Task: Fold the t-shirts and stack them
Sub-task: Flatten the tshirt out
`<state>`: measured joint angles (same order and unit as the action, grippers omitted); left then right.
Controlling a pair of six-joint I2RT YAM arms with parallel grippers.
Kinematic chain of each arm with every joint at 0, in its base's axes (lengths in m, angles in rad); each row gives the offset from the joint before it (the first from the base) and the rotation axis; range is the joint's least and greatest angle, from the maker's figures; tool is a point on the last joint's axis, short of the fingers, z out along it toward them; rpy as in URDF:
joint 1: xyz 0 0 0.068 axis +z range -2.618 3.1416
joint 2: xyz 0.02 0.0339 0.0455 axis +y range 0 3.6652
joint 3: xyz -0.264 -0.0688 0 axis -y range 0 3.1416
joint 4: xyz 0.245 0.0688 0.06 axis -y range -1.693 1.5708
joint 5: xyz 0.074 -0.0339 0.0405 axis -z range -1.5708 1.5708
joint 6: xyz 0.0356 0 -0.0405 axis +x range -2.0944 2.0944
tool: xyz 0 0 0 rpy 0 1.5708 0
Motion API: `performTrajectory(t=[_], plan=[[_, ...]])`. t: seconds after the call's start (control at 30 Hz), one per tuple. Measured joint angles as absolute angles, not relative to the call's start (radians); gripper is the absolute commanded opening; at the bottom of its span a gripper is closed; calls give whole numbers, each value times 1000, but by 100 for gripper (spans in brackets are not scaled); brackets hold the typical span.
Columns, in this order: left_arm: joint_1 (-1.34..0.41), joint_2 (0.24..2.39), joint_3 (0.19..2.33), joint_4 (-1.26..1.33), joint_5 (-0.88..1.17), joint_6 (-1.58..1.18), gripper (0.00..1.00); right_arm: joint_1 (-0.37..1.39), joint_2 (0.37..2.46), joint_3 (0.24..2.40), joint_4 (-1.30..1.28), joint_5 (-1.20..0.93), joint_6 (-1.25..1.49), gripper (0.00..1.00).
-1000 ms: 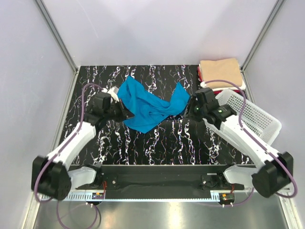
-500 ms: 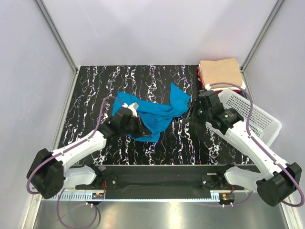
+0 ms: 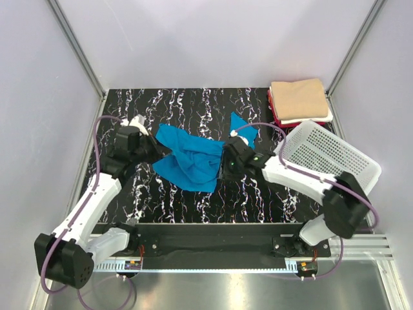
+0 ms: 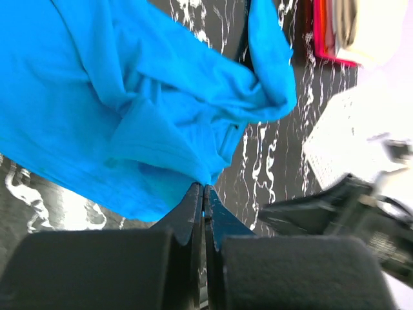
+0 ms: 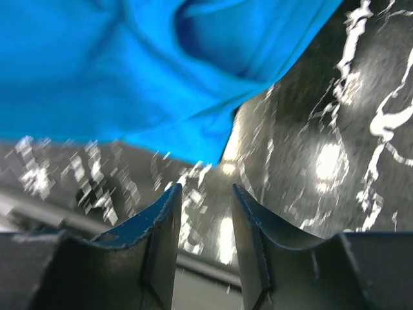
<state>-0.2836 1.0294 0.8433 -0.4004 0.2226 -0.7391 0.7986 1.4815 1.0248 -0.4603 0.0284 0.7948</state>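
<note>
The turquoise-blue t-shirt lies crumpled in the middle of the black marbled table. My left gripper is shut on a fold at its left edge; in the left wrist view the closed jaws pinch blue cloth. My right gripper is open and empty at the shirt's right edge; in the right wrist view it hovers just off the shirt's hem. A folded stack sits in the far right corner, with a tan shirt on top and red and white ones under it.
The white perforated basket stands tilted at the right edge, next to the folded stack, and shows in the left wrist view. Grey walls enclose the table on three sides. My right arm stretches across in front of the basket.
My left gripper has swung back to the left, pulling the shirt's edge with it. My right gripper has moved left from the shirt's right corner to its middle right edge.
</note>
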Motion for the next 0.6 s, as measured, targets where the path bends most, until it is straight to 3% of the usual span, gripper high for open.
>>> performTrajectory(t=[0.17,0.33,0.6], plan=[[-253,1023,883,-428,247,-702,0,800,1629,1086,-439,113,803,53],[-233,1023,902,-452,260,-681,0,800,1755,1182,-401,155,750,54],[-202,1047,1068,-455,303,-698,0,798,1724,1175,-401,193,771,55]])
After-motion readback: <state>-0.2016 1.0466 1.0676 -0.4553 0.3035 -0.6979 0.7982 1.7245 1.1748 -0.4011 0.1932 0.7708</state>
